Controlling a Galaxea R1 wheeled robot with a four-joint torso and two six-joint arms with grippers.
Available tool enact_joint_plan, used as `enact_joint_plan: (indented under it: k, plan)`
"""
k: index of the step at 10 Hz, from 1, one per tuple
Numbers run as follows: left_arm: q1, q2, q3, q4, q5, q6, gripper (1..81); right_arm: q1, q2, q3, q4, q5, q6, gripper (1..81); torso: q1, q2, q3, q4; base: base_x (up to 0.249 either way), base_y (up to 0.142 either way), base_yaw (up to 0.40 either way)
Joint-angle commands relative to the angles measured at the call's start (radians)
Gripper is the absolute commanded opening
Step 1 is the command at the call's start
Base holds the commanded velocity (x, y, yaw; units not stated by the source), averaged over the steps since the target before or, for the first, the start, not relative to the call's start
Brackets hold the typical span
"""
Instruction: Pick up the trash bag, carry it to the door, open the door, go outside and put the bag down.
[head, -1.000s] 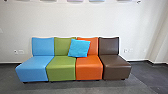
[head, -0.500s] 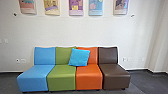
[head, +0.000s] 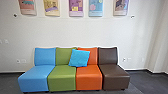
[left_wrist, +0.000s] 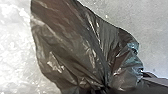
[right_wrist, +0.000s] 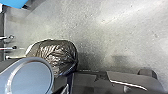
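I can't tell whether my left pincer is apart, together or clamped on the bag (left_wrist: 62, 45), and I can't tell for my right pincer either. From my left wrist the bag looms close, dark, thin and glossy, its creases running together into a tight gather. My right wrist gives me its rounded bulk instead, wrinkled and shiny, near a dark part of my body (right_wrist: 90, 82), with the pale grey floor (right_wrist: 112, 32) around it. A smooth grey round cap (right_wrist: 32, 77) sits in front of part of the bag there. Something bright blue (right_wrist: 16, 3) shows farther off; it may be a seat, though the view is too poor for me to be sure.

My head view gives me the room: a blue seat (head: 33, 76), a green seat (head: 62, 77), an orange seat (head: 88, 77) and a brown seat (head: 115, 77), side by side along a white wall (head: 87, 32). A blue cushion (head: 79, 58) leans across the green and orange backs. Above hang five posters (head: 76, 8), with coloured patches but marks too blurred for me to read.
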Motion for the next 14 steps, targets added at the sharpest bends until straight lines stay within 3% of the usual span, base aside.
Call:
enact_joint_plan:
  k: [1, 3, 4, 5, 7, 12, 13, 14]
  plan:
    - [-0.056, 0.025, 0.003, 0.048, 0.048, 0.003, 1.0, 0.008, 0.019, -0.046, 0.015, 0.034, -0.082, 81.1, -0.064, 0.099, 0.000, 0.000, 0.000, 0.000, 0.000]
    - [-0.046, 0.031, -0.005, 0.053, 0.046, 0.003, 1.0, -0.025, 0.065, -0.099, 0.015, 0.035, -0.100, 81.1, -0.109, 0.170, 0.001, 0.000, 0.000, 0.000, 0.000]
    - [-0.043, 0.036, -0.008, 0.058, 0.046, 0.003, 1.0, -0.035, 0.082, -0.111, 0.015, 0.035, -0.105, 81.1, -0.132, 0.204, 0.025, 0.000, 0.000, 0.000, 0.000]
    - [-0.041, 0.046, -0.016, 0.064, 0.048, 0.003, 1.0, -0.044, 0.094, -0.117, 0.012, 0.035, -0.105, 81.1, -0.155, 0.240, 0.078, 0.000, 0.000, 0.000, 0.000]
    - [-0.039, 0.063, -0.036, 0.071, 0.048, 0.003, 1.0, -0.057, 0.116, -0.141, 0.001, 0.035, -0.105, 81.1, -0.188, 0.293, 0.118, 0.000, 0.000, 0.000, 0.000]
    - [-0.039, 0.088, -0.067, 0.079, 0.048, 0.003, 1.0, -0.076, 0.173, -0.248, 0.000, 0.035, -0.105, 81.1, -0.304, 0.469, 0.284, 0.000, 0.000, 0.000, 0.000]
    - [-0.039, 0.089, -0.067, 0.081, 0.048, 0.003, 1.0, -0.079, 0.191, -0.290, 0.001, 0.035, -0.105, 81.1, -0.327, 0.505, 0.226, 0.000, 0.000, 0.000, 0.000]
    - [-0.038, 0.091, -0.067, 0.081, 0.048, 0.003, 1.0, -0.082, 0.203, -0.313, 0.001, 0.035, -0.105, 81.1, -0.348, 0.536, 0.242, 0.000, 0.000, 0.000, 0.000]
